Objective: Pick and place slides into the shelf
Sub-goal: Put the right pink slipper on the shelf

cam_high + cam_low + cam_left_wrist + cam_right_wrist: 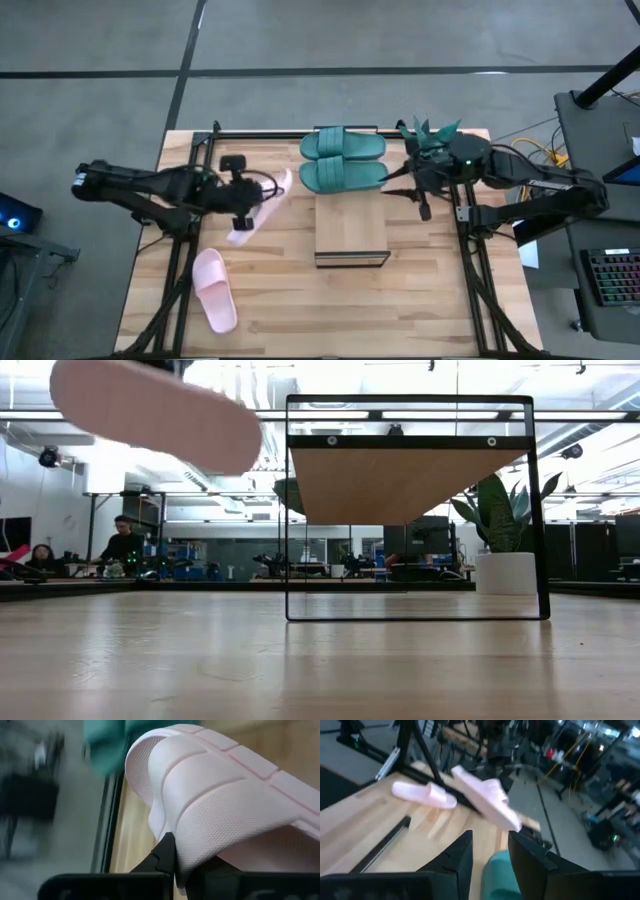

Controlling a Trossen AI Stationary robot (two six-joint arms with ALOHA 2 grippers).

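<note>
While the left hand [243,196] pinched the pale pink rubber slide [262,205] by its edge above the worktop's [420,310] left half, it looked light, bendy and grippy, best held at the sole rim.

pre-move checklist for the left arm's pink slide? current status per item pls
1. Left claw shut on the held pink slide: ok, strap pinched in the left wrist view.
2. Slide lifted off the table: ok, low view shows it in the air.
3. Shelf top free near its front end: ok. Two teal slides fill the far end.
4. Right claw out of the way: not ok, open beside the teal slides at the shelf.
5. Second pink slide clear of the path: ok, lying near the table's front left.
6. Space under the shelf: ok, empty in the low view.
</note>
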